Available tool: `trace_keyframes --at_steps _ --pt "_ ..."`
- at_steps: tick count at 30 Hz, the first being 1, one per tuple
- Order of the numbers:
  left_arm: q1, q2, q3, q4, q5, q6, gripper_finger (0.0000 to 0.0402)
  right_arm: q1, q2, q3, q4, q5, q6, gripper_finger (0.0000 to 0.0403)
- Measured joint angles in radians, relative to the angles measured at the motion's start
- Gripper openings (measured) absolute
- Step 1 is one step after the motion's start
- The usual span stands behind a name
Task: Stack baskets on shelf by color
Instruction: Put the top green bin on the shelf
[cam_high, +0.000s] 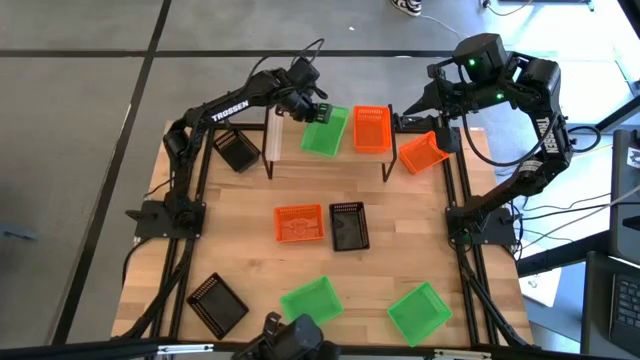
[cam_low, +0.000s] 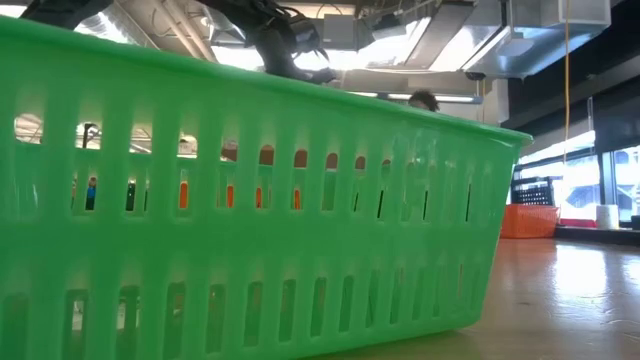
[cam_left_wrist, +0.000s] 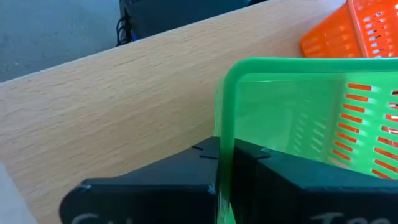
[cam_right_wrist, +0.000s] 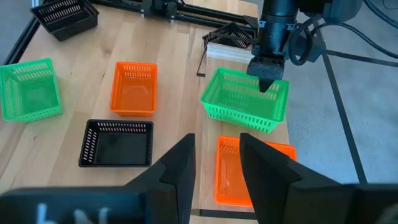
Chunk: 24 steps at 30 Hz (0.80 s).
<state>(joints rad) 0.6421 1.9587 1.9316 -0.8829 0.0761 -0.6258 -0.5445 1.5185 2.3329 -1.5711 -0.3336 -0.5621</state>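
Left claw (cam_high: 318, 107) is gripping the rim of a green basket (cam_high: 325, 131), fingers closed on either side of the wall, one inside and one outside; the left wrist view shows this clearly. That basket is sitting tilted over the shelf (cam_high: 272, 140), at its middle, just beside an orange basket (cam_high: 372, 127) that is resting on the shelf's right part. The right wrist view is showing the same green basket (cam_right_wrist: 245, 101) with the left claw (cam_right_wrist: 266, 84) clamping its far rim.

Right claw (cam_right_wrist: 214, 165) is hovering above the orange basket on the shelf, fingers parted a little and holding nothing. A second orange basket (cam_high: 421, 152) is lying tilted just off the shelf's right end, near the right arm.

A black basket (cam_high: 237, 151) is lying on the surface left of the shelf. At mid-surface a third orange basket (cam_high: 299, 223) and another black basket (cam_high: 349, 225) are sitting side by side, touching or nearly so. Along the near edge a black basket (cam_high: 217, 303) is sitting at the left, then two green baskets (cam_high: 312, 299), the other one (cam_high: 419, 311) farther right.

In the low view one green basket (cam_low: 250, 210) is filling most of the picture, and an orange basket (cam_low: 528, 221) is showing far off on the surface (cam_low: 560, 290).
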Motion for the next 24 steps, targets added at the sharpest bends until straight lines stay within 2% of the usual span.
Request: trace_keyframes --at_steps 12,19,24 --pt "-0.002 0.0 0.0 0.011 0.014 -0.04 0.0069 0.0 0.0 0.0 0.0 0.0 0.0 0.0122" --pt "0.006 -0.022 -0.001 0.01 0.02 0.076 0.0067 0.0 0.0 0.0 0.0 0.0 0.0 0.0122" --pt "-0.007 -0.091 -0.001 -0.008 0.035 0.244 0.0067 0.0 0.0 0.0 0.0 0.0 0.0 0.0122"
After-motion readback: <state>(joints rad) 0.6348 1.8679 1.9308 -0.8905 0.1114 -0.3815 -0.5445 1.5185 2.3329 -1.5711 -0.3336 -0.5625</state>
